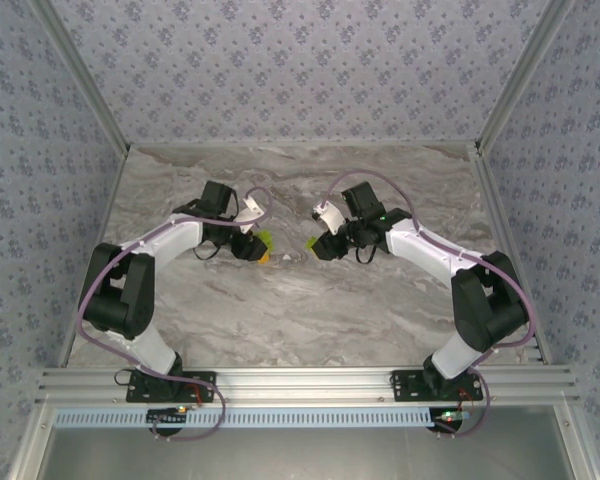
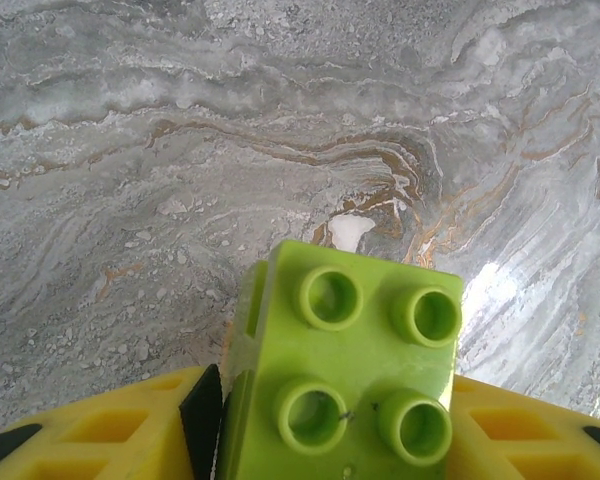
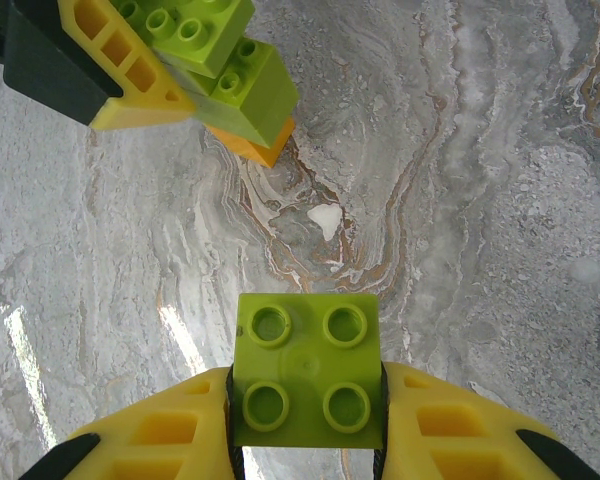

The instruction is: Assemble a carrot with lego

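The carrot is a partial build: stacked lime-green lego bricks with one orange brick at its lower end. It stands between the yellow fingers of my left gripper, whose left black pad lies against it; its top studs face that camera. From above, the left gripper and the build are at table centre. My right gripper is shut on a single lime-green four-stud brick, a short way from the build. From above this gripper faces the left one.
A grey marbled table top lies under both grippers. An aluminium frame rail runs along the near edge, with patterned walls on the other three sides. A small white fleck marks the table between the two bricks.
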Tool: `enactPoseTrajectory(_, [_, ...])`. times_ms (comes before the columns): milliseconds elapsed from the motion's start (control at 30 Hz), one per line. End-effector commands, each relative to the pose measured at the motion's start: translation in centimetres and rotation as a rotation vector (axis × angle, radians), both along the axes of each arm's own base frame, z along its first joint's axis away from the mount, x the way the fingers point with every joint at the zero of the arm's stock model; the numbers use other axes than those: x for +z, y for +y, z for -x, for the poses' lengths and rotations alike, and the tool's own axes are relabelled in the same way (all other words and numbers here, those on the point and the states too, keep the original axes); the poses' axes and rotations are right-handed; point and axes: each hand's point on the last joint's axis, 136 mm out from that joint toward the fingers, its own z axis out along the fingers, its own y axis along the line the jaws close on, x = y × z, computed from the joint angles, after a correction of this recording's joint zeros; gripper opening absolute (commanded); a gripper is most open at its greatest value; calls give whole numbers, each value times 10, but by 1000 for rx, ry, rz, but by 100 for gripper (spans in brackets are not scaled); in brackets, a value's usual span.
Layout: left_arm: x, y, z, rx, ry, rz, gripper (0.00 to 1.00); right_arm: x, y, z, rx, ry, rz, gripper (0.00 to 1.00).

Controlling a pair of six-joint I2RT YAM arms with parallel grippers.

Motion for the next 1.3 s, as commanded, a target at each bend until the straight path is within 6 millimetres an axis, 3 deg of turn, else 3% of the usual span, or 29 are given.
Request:
enactPoseTrajectory(0, [4,-8,5,-46,17,13,55,7,0,2,12,-15,-13,24])
enactPoseTrajectory(433, [3,-10,7,-58,17,12,37,10,-1,3,17,-18,-15,24])
enactPoseTrajectory(667, [20,-16,17,-74,-33,106,34,12,-1,4,23,-17,-10,24])
enactPoseTrajectory(900, [46,-34,54,-181,39,308,33,30,-2,8,68,2,-50,24])
enactPoseTrajectory(1033, [61,-50,82,-302,126,370,33,53,-3,11,125,3,-58,24])
enactPoseTrajectory(1267, [65,-64,120,-449,265,390,33,96,-8,33,271,98,-121,24])
